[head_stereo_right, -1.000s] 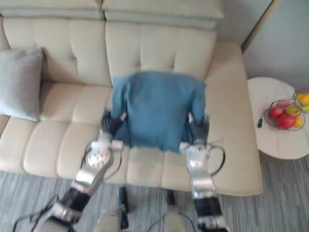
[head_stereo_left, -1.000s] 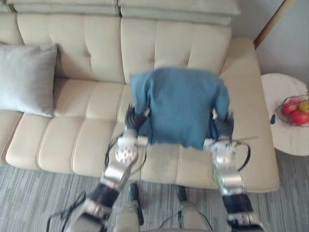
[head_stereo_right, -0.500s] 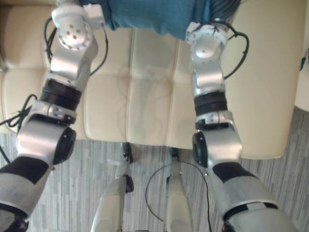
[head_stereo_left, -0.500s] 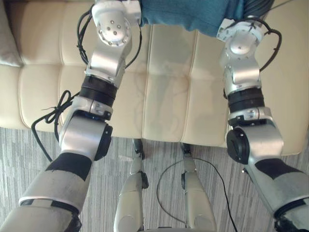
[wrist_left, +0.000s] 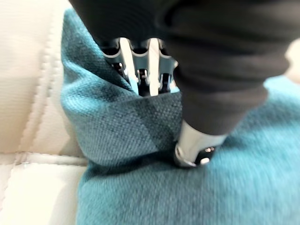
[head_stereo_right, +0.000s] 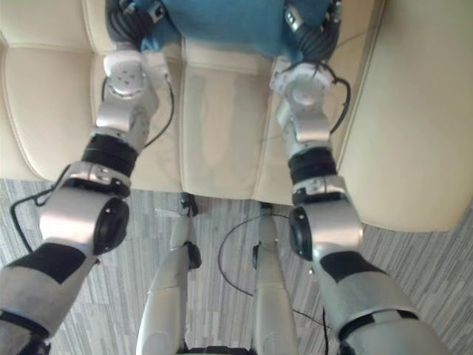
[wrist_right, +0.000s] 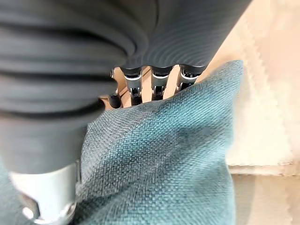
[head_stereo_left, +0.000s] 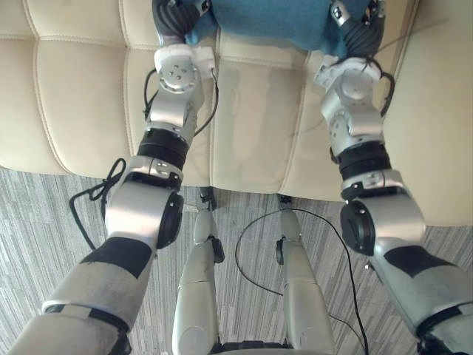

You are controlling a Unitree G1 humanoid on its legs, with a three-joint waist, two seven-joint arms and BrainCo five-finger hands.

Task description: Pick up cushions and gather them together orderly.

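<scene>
Soft, probably light teal cushion (head_stereo_left: 260,18), between opened left hand (wrist_left: 194,149) and right hand (wrist_right: 156,78).

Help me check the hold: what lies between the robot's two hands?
The blue cushion spans the stretch between the left hand and right hand in the left eye view; each wrist view shows that hand open at its cloth.

Cream sofa (head_stereo_left: 74,89), grey striped floor (head_stereo_left: 44,222)

No writing can be read on the cushion (head_stereo_left: 270,18) or the sofa (head_stereo_left: 74,89).
</scene>
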